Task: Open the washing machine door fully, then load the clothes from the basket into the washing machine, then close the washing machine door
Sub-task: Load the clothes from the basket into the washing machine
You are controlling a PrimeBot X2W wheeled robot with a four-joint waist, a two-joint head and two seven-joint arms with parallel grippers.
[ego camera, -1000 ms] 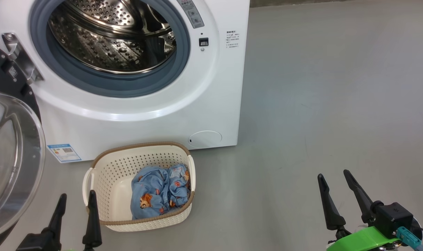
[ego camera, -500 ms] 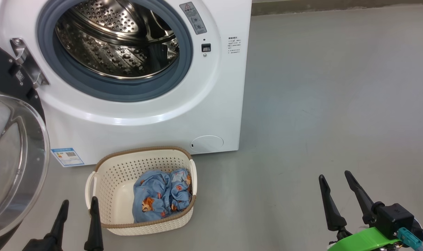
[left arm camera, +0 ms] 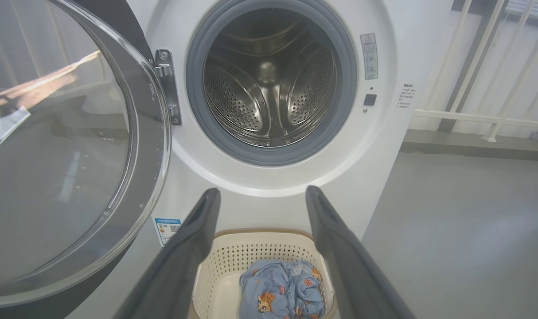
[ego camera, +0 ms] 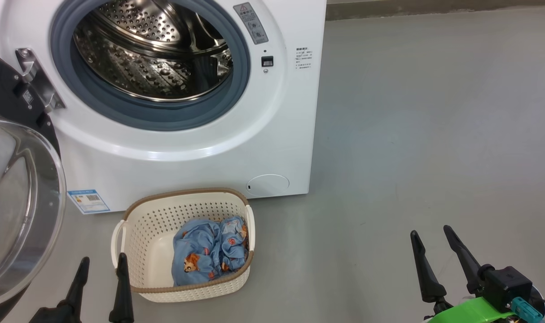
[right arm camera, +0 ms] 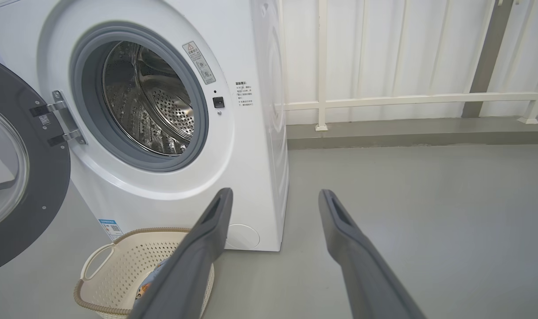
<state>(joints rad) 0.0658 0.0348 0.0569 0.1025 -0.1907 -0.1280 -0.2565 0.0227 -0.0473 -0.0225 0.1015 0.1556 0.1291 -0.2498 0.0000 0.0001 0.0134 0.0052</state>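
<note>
Glass and black rim come first at the far left of our head view: the washing machine door (ego camera: 21, 202) hangs swung wide open on its steel hinge (ego camera: 34, 80), with its clear bowl turned toward us. Below it, at the lower left, our left gripper (ego camera: 103, 258) has its two dark fingers parted and nothing between them. One finger overlaps the near left corner of the basket (ego camera: 182, 194) in that view, and we cannot tell whether they touch. The basket stands on the grey floor (ego camera: 411, 134) just in front of the washing machine (ego camera: 187, 157), below its open mouth and between the blue label sticker (ego camera: 88, 201) and the round lower flap (ego camera: 268, 184). Inside the basket, bunched against its right wall, lie the clothes (ego camera: 207, 255), a crumpled blue cloth with a small cartoon print. Above, we look into the perforated steel drum (ego camera: 151, 58), ringed by the grey-blue seal (ego camera: 164, 120). A small black latch (ego camera: 267, 61) sits just to the right of the seal. Further right is open floor, and at the lower right our right gripper (ego camera: 429, 231) hovers with its fingers spread and gripping nothing, well apart from both basket and machine. A green bracket (ego camera: 470, 312) sits behind its fingers. In our right wrist view a white railing (right arm camera: 384, 99) runs along the wall beyond the machine.
</note>
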